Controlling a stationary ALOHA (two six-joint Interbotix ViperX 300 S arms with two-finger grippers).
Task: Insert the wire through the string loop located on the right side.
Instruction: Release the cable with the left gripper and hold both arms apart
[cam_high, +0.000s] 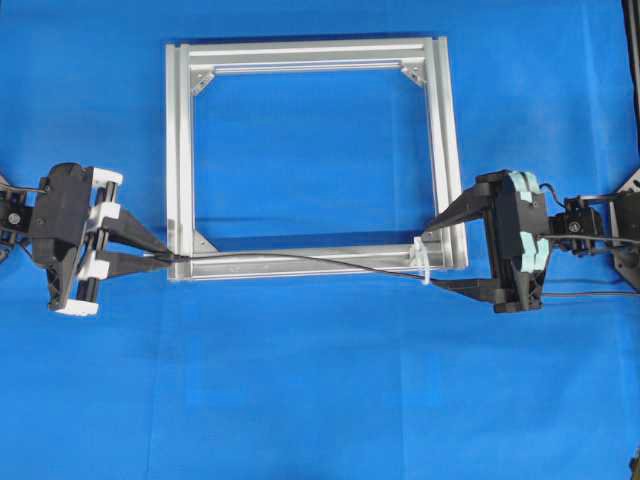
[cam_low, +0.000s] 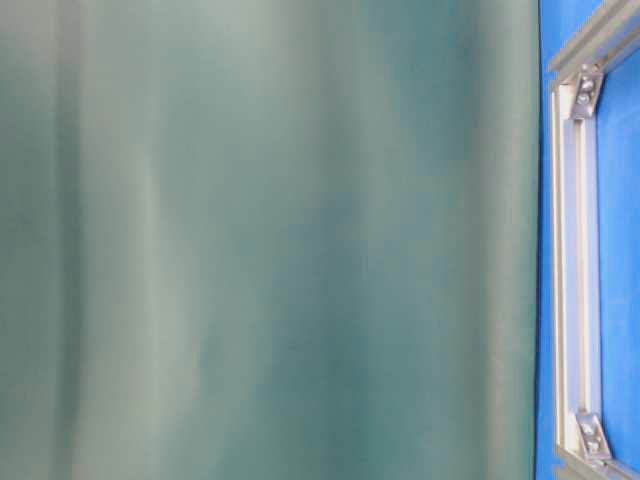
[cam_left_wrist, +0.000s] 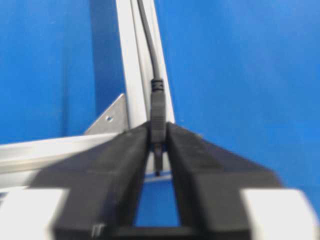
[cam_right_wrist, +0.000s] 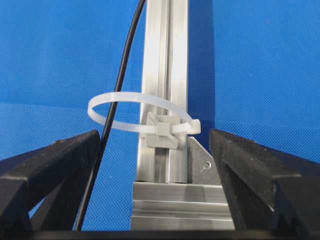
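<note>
The left gripper (cam_left_wrist: 158, 137) pinched the thin black wire's (cam_high: 300, 259) plug end; the right gripper (cam_right_wrist: 155, 145) stood wide open astride the white translucent string loop (cam_right_wrist: 142, 112), which the wire already passed through. A tug could drag it back out. Beyond the silver aluminium frame (cam_high: 180, 150), blue cloth (cam_high: 320, 400) lay bare.

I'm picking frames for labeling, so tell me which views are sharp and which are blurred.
Right wrist view: string loop and wire crisp. Left wrist view: soft, left gripper fingers blurred. Overhead: evenly lit, clear. Table-level: blurry green backdrop.
</note>
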